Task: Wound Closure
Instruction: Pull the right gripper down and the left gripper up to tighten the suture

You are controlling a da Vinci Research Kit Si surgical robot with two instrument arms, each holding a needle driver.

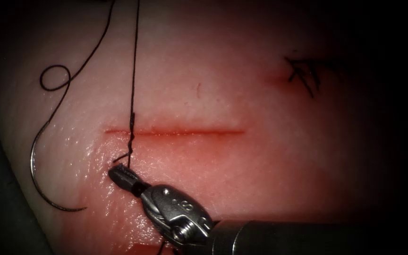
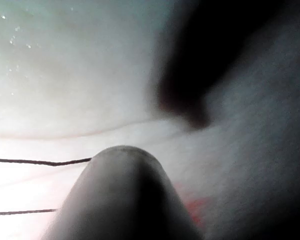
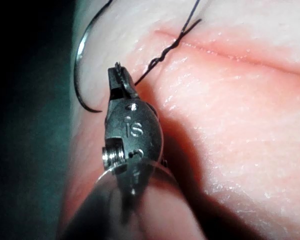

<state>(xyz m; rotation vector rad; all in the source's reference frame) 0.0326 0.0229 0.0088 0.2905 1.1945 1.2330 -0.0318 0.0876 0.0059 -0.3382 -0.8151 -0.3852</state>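
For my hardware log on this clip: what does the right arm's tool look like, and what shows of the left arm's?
The right tool has short dark ribbed jaws on a rounded, shiny silver wrist block with a screw-like pin and stamped characters, carried on a dark grey tubular shaft. In the left wrist view, the left arm shows as a smooth, rounded grey shaft end.

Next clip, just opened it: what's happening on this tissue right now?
The right arm's tool has its jaws shut on the twisted black thread just below the left end of the red cut in the pale pork-belly tissue. The curved steel needle lies free on the tissue left of the cut, held by nothing.
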